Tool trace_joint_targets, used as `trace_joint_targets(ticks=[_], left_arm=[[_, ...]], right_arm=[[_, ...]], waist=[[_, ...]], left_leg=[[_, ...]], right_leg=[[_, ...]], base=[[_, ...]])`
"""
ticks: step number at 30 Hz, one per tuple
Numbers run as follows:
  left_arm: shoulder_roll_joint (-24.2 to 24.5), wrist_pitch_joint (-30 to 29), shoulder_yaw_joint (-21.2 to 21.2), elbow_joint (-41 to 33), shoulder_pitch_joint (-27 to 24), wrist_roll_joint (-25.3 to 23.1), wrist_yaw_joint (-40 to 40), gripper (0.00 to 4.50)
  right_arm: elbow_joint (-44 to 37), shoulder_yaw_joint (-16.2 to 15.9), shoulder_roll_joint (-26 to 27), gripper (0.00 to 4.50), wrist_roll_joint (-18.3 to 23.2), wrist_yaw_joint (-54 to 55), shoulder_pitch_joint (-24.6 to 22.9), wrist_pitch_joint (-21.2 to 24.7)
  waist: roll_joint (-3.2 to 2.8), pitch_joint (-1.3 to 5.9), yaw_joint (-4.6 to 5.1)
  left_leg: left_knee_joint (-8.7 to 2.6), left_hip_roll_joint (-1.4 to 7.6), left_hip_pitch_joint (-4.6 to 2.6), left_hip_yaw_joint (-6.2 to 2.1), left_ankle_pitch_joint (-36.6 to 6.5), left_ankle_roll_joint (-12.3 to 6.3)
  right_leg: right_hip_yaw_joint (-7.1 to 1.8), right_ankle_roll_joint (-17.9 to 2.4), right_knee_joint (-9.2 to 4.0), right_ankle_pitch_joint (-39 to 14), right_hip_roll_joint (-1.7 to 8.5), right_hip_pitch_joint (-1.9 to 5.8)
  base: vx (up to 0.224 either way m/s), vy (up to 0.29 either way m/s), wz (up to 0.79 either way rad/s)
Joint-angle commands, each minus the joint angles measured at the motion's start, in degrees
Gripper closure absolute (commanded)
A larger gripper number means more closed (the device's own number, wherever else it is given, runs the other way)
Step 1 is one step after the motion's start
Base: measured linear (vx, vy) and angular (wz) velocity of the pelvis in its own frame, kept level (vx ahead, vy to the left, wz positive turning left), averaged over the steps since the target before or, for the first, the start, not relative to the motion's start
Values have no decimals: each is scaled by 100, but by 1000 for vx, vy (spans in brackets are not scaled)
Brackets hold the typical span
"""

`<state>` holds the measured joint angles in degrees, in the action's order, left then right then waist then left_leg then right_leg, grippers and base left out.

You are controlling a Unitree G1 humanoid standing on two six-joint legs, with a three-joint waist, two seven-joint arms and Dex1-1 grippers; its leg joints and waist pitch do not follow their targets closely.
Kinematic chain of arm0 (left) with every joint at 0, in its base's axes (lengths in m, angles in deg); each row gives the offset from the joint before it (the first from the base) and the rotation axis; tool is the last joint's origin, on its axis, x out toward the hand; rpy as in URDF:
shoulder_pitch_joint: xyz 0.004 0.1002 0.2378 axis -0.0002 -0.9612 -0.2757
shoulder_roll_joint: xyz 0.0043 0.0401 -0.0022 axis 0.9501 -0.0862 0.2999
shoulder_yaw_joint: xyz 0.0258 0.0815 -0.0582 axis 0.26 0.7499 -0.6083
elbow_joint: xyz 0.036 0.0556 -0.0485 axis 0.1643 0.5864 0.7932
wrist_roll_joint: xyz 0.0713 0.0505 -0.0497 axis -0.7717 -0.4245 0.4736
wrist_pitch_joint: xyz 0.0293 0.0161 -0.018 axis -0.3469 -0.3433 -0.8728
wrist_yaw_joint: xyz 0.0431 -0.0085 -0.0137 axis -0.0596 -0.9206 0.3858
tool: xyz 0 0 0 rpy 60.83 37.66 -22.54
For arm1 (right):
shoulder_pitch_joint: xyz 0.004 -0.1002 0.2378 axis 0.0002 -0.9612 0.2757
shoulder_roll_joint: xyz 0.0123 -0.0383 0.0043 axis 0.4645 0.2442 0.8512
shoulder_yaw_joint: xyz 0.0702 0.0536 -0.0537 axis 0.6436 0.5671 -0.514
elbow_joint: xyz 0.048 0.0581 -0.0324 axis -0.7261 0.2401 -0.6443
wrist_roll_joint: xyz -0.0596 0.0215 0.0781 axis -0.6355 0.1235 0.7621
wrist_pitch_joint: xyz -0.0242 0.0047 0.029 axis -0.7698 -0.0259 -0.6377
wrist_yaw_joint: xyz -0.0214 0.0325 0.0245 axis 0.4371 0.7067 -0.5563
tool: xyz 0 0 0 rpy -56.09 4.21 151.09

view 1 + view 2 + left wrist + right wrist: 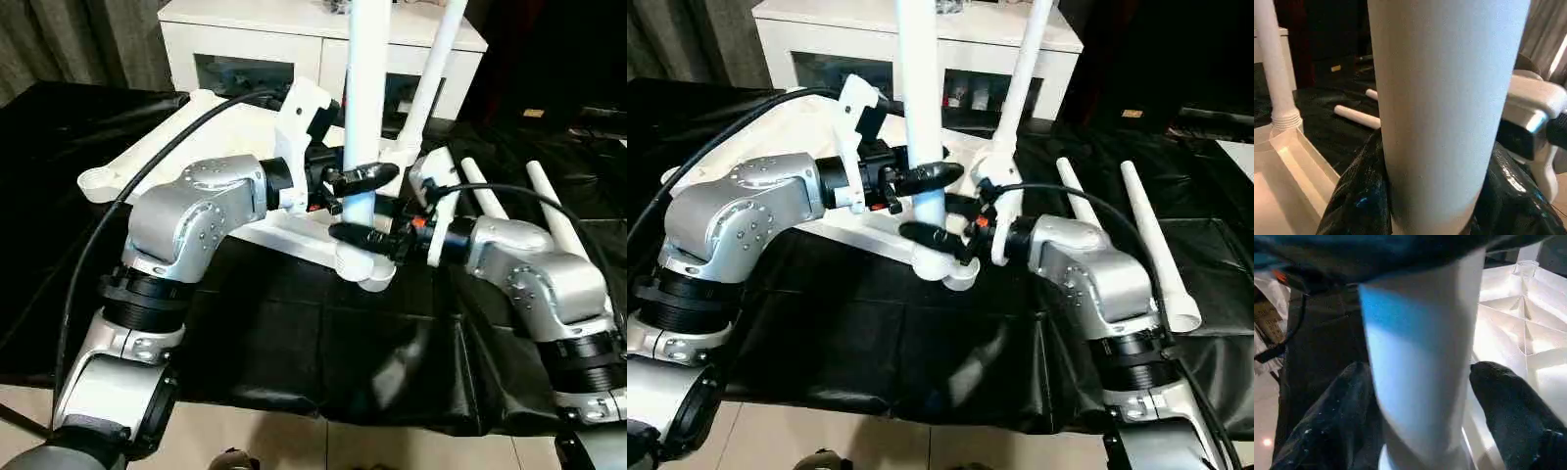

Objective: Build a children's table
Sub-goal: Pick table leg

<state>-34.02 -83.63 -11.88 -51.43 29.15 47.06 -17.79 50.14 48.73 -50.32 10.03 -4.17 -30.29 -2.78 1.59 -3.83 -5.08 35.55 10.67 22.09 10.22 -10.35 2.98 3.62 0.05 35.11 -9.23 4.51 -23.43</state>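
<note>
The upturned white tabletop (186, 137) is lying ribbed side up on a black sheet (323, 343) that covers the work surface in front of you. Its near right corner socket (364, 269) is pointing toward you, and an upright white leg (364, 88) is being held in the air by that socket, not yet in it, with its top cut off by the picture's edge. A second leg (431, 69) is standing upright in the far right corner, also cut off at the top; its threaded base is showing in your left wrist view. Two more legs (1151, 245) are lying loose on the black sheet to the right of the tabletop, side by side and apart from it.

Your left gripper (361, 179) is reaching in from the left and holding its black fingers closed around the near leg a little above the socket. In your left wrist view the leg is so close that the finger contact is hard to make out, but the head views show the fingers pressing against it. Your right gripper (933, 235) is coming in from the right, lower on the same leg, just above the socket. Its fingers (1508, 401) are sitting on either side of the leg, with a visible gap on one side, so it is standing open around the leg rather than clamping it.

Behind the tabletop a white cabinet (245, 49) with glass-fronted compartments is standing against the far side, partly hidden by the legs.
</note>
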Motion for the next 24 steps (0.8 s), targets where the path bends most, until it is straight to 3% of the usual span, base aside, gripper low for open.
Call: trace_joint_targets(ticks=[1, 14, 20, 22, 24], left_arm=[[24, -76, 174, -178, 45, -14, -129, 262], [30, -32, 238, -134, 82, -83, -238, 262], [39, 128, 211, -36, 108, -288, -111, 262], [-4, -9, 137, 30, 131, -223, -55, 206], [7, -256, 62, 7, 131, -60, -96, 192]], right_arm=[[62, 7, -8, 137, -85, -46, 145, -126], [47, -152, -129, 252, -162, -281, 16, -98], [74, -118, -60, 265, -181, -212, -33, -119], [96, -91, -39, 265, -182, -188, -20, -125], [138, -58, -25, 265, -198, -144, -6, -157]], waist=[[-45, 447, 14], [-57, 456, 12], [-67, 451, 17], [-72, 454, 16], [-79, 458, 17]], left_leg=[[-465, 217, -133, -69, -1144, 228], [-460, 223, -131, -76, -1125, 191], [-463, 224, -137, -76, -1168, 199], [-462, 219, -137, -75, -1179, 215], [-460, 220, -142, -78, -1188, 225]], right_leg=[[-246, -1232, -360, -1162, 344, 298], [-243, -1300, -342, -1039, 341, 312], [-244, -1302, -350, -1048, 335, 303], [-243, -1291, -350, -1063, 335, 306], [-242, -1310, -342, -1049, 338, 306]], base=[[0, 0, 0], [0, 0, 0], [0, 0, 0], [0, 0, 0], [0, 0, 0]])
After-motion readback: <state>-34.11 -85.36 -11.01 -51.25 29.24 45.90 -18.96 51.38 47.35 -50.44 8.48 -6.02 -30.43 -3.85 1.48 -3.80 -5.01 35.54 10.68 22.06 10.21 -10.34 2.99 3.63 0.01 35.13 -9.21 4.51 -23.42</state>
